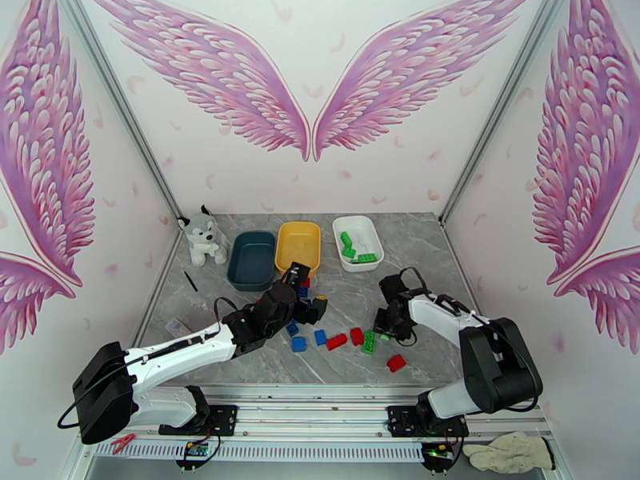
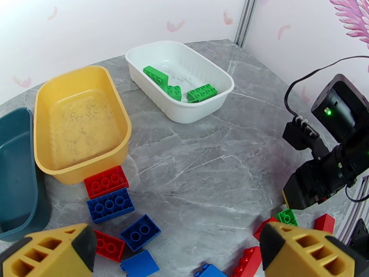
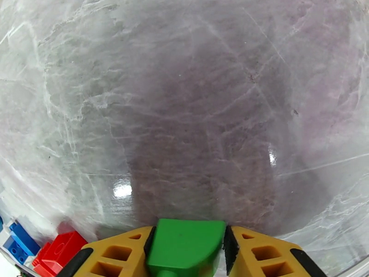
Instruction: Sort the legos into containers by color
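Between the yellow fingers of my right pincer [image 3: 187,238] sits a green lego brick [image 3: 184,250]. The jaws press on its two sides, low over the grey marble table [image 3: 184,111], at the right of the loose pile. The step in hand is, as I judge, the picking up of this green piece.

My left pincer [image 2: 177,252] is spread wide and holds nothing. It hangs over the pile, where a red brick [image 2: 106,181] and a blue brick [image 2: 110,205] lie just on the near side of the yellow tray [image 2: 115,148].

The white tray [image 2: 193,114], at the far right, has green bricks [image 2: 201,92] inside. So the next move asks me to lift my brick straight up, carry it far to that tray, and let go only above its inside, not above the rim. The yellow tray holds no brick, and the dark teal tray [image 2: 27,213] is at its left.
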